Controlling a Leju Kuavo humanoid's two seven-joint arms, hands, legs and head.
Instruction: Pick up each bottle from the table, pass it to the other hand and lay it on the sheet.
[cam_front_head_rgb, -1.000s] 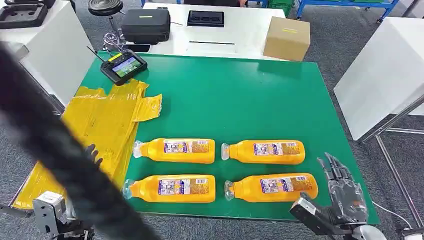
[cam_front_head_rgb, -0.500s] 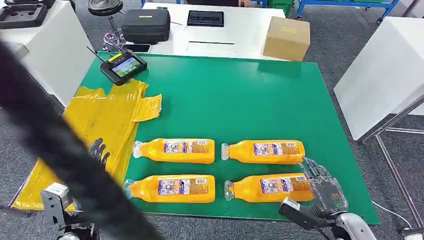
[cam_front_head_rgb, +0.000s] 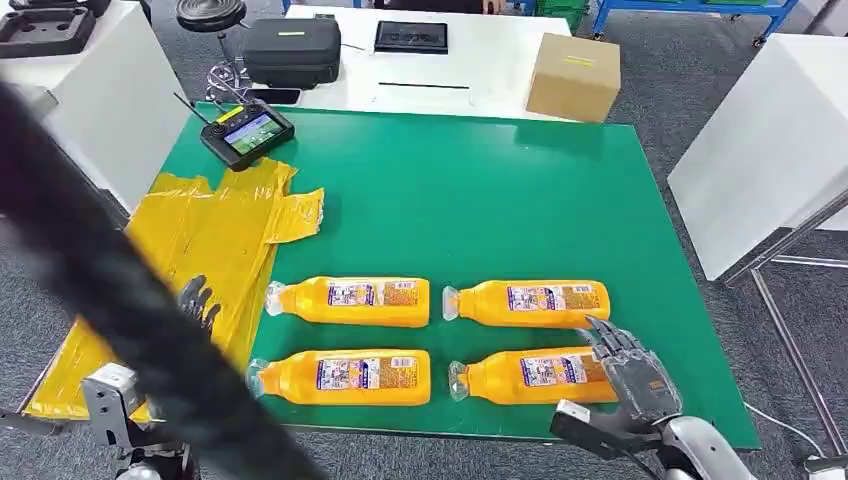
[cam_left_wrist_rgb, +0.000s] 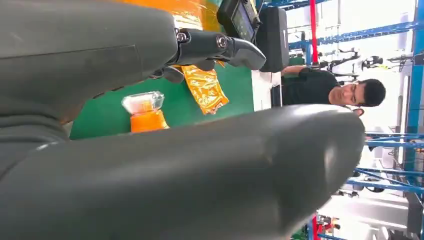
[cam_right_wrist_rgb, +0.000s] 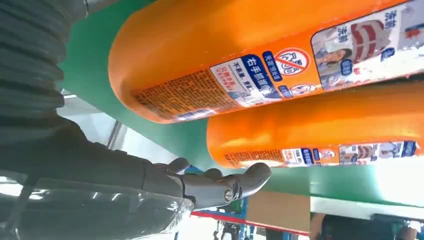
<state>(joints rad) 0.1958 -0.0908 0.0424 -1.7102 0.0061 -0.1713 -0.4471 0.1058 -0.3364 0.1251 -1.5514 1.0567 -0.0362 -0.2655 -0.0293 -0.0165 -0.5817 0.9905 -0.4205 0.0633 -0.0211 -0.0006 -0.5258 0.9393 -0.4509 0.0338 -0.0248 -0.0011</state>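
Head view, room: a green table (cam_front_head_rgb: 480, 190) is filling the middle; its upper half is lying bare, and a white bench (cam_front_head_rgb: 770, 140) is standing close at 3 o'clock.
Head view, bottles: four orange bottles are lying on their sides in two rows at 6 o'clock, caps pointing toward 9 o'clock; the near right bottle (cam_front_head_rgb: 530, 376) is lying below the far right bottle (cam_front_head_rgb: 530, 303).
Head view, sheet: a crumpled yellow sheet (cam_front_head_rgb: 200, 250) is lying on the table's edge at 9 o'clock.
Head view, right hand: the right hand (cam_front_head_rgb: 630, 375) is reaching over the base of the near right bottle with fingers spread, holding nothing.
Head view, left hand: the left hand (cam_front_head_rgb: 197, 300) is hovering over the sheet; I cannot tell its grip.
Head view, obstacles: a dark blurred bar (cam_front_head_rgb: 110, 290) is crossing the picture at 8 o'clock; a controller (cam_front_head_rgb: 247, 132) is sitting at 11 o'clock, a cardboard box (cam_front_head_rgb: 572, 77) at 1 o'clock.
Left wrist view: a clear bottle cap (cam_left_wrist_rgb: 142, 102) is showing past the grey thumb; a person (cam_left_wrist_rgb: 325, 90) is sitting beyond the table.
Right wrist view, labels: the bottles' labels are carrying some print large enough to read.
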